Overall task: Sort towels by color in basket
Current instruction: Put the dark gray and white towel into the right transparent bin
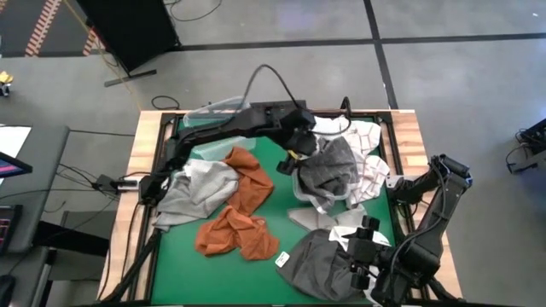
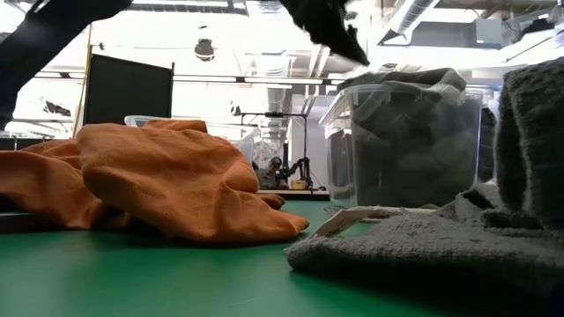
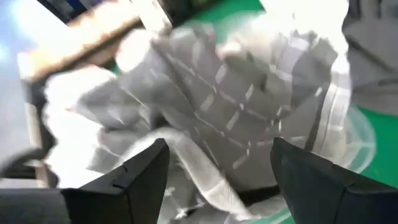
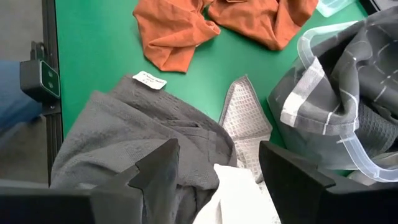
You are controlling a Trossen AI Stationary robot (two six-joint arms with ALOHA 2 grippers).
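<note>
The work surface is a green mat (image 1: 281, 175) set in a wooden-edged table (image 1: 408, 128), which stands on a grey concrete floor. Across the table, the low view shows a bright open hall with a dark panel, ceiling ducting and equipment in the distance.

A clear plastic basket (image 1: 300, 189) sits right of centre on the mat. Dark grey towels (image 1: 328, 170) fill it and mound above its rim; in the right wrist view one of these carries thin pale check lines and drapes over the rim. White checked towels (image 1: 371, 166) lie against the basket's right side.

Two rust orange towels (image 1: 243, 205) lie crumpled left of centre, forming a run from the far middle toward the near edge. A light grey towel (image 1: 198, 189) lies bunched just to their left. A dark grey towel (image 1: 317, 263) with a white tag is spread at the near edge, with a small pale waffle cloth (image 4: 244, 115) beside it. None has a clear long axis.

The left gripper (image 1: 300, 147) hangs over the basket's far-left rim, fingers spread, holding nothing. The right gripper (image 1: 363, 251) waits above the near dark grey towel, fingers apart and empty.
</note>
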